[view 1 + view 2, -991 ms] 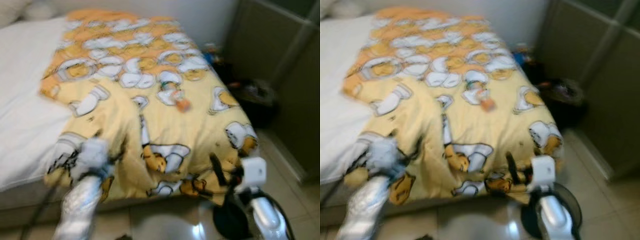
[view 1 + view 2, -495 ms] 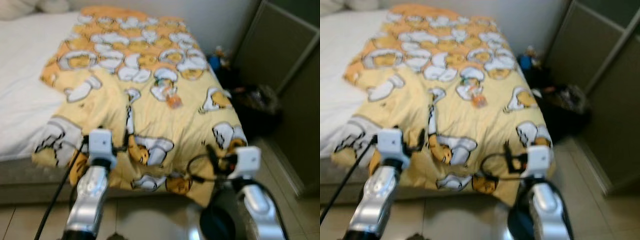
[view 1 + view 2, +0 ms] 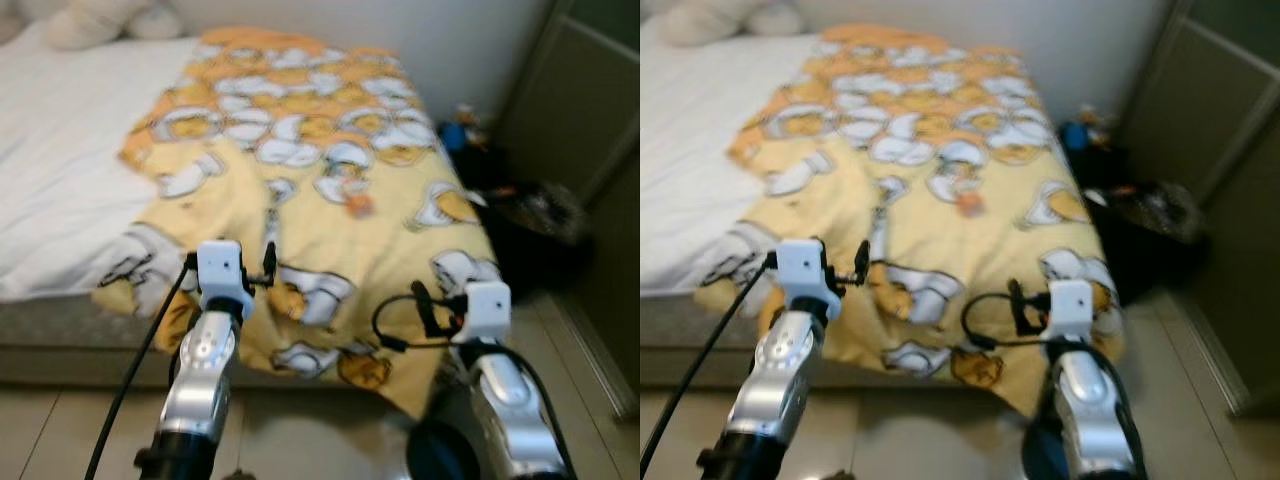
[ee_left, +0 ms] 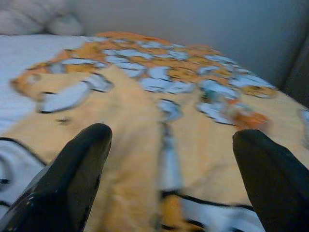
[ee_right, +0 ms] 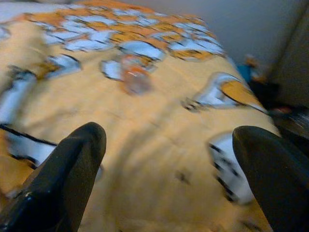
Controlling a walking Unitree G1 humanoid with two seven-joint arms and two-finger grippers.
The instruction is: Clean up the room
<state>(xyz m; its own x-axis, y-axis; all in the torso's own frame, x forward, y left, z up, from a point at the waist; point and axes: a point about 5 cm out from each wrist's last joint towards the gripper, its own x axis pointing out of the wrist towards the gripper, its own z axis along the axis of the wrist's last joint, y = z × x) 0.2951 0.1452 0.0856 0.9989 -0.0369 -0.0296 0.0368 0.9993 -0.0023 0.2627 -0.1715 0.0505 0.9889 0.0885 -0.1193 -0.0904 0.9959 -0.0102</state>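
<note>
Grippers, left (image 3: pixel 268 265) and right (image 3: pixel 420 305), fingers apart over the blanket (image 3: pixel 330 200); pinch its foot-edge evenly.

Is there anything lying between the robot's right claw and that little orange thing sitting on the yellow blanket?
Nothing visible stands in the way. From the right tool, whose fingers are spread open, only bare yellow blanket lies before the small orange object, which rests on top of the blanket farther up the bed.
</note>
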